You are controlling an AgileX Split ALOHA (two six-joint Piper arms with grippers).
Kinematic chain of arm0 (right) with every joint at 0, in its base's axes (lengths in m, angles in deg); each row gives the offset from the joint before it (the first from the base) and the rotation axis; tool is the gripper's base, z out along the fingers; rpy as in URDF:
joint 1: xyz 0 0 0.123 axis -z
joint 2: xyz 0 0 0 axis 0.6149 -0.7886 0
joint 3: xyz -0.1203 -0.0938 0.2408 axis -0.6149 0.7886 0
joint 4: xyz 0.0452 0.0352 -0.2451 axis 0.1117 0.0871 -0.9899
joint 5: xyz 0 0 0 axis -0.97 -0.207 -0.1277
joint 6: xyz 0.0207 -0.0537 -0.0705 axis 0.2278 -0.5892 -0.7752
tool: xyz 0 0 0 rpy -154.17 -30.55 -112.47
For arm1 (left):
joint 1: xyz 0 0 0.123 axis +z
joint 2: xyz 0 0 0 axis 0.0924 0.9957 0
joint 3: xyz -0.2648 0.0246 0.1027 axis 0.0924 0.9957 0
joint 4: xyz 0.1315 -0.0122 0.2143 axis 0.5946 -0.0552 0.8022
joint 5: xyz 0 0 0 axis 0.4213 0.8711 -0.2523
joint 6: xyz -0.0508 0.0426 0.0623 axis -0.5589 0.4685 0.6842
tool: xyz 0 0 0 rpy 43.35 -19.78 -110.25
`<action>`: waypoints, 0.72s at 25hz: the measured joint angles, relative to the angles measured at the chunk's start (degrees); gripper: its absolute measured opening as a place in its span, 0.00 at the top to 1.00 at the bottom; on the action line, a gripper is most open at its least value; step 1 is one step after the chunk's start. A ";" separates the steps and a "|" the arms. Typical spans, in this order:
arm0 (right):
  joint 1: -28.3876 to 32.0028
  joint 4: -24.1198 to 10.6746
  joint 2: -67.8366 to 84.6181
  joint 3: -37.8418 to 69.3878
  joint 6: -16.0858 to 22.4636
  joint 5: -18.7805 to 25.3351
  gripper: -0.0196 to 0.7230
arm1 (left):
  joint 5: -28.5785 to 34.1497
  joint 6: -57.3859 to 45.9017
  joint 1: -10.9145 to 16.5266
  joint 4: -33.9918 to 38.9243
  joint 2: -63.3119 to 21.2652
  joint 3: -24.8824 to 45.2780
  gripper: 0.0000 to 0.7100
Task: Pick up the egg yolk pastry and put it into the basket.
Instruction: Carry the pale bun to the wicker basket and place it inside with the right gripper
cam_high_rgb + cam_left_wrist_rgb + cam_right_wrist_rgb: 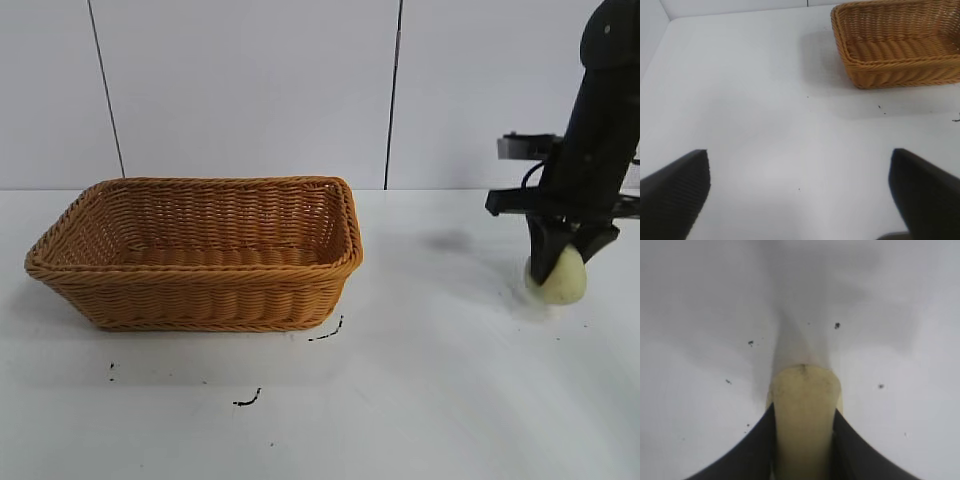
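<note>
The right gripper (562,262) is clamped on the egg yolk pastry (560,278), low over the table (420,380) well right of the basket (200,255); it should lift above the rim before crossing, squeezing gently.

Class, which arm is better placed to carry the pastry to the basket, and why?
The right. Its hand already grips the pale yellow domed egg yolk pastry. The left hand stands open and empty, short of the orange-brown woven wicker basket.
</note>
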 joint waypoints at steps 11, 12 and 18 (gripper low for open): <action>-0.20 0.00 3.76 -18.90 2.19 8.69 0.73 | 0.00 0.00 0.00 0.00 0.00 0.00 0.02; -0.52 -0.06 3.76 -19.58 2.41 8.74 0.73 | 0.00 0.00 0.00 0.00 0.00 0.00 0.02; -6.61 -0.46 3.76 -21.29 2.81 8.60 0.73 | 0.00 0.00 0.00 0.00 0.00 0.00 0.02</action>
